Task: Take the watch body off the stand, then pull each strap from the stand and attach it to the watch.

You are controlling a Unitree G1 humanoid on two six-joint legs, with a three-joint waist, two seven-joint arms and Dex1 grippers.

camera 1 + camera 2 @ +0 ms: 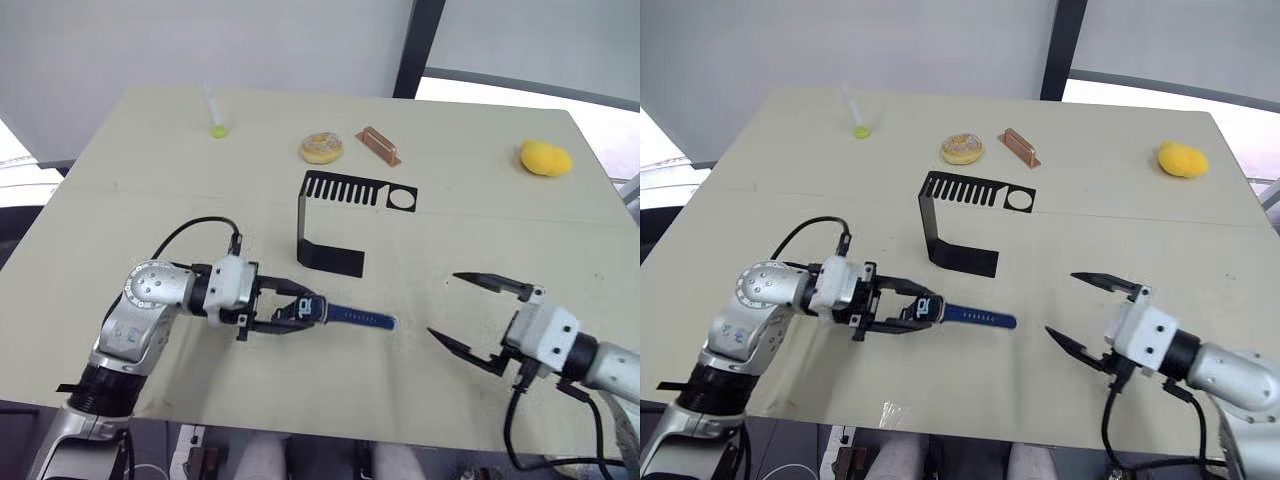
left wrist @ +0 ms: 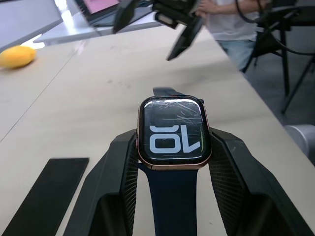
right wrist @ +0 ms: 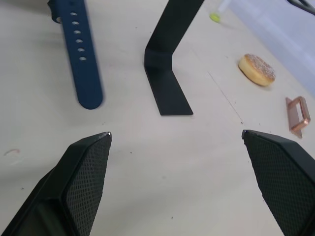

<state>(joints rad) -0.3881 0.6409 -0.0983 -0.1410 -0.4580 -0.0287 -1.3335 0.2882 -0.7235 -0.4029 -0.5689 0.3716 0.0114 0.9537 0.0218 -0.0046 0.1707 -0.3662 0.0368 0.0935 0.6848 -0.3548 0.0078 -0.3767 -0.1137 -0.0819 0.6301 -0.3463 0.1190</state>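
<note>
The watch body [image 2: 171, 132] was gripped between the two black fingers of the left gripper [image 1: 283, 311], screen up, white digits showing on its black face, out over the table [image 1: 120, 200] toward the near edge and left of centre. A navy strap [image 1: 358, 318] was seen fixed to the case and held clear of the tabletop, running away from the left gripper toward the table's middle; in the left wrist view a second navy strap [image 2: 173, 206] was seen running from the case's other side, down between the fingers. The stand [image 1: 335, 222] was left standing empty in the middle of the table, its slotted top plate with the round hole held above its base plate, just beyond the watch and apart from it. The right gripper [image 1: 480, 312] was held with its fingers spread wide and nothing between them, low over the table right of centre toward the near edge, close to the strap's free end. Along the far edge a copper-coloured bar [image 1: 378, 146] and a doughnut [image 1: 322, 148] were found side by side, a small green object [image 1: 218, 130] toward the far left corner, and a yellow object [image 1: 545, 158] toward the far right corner.
</note>
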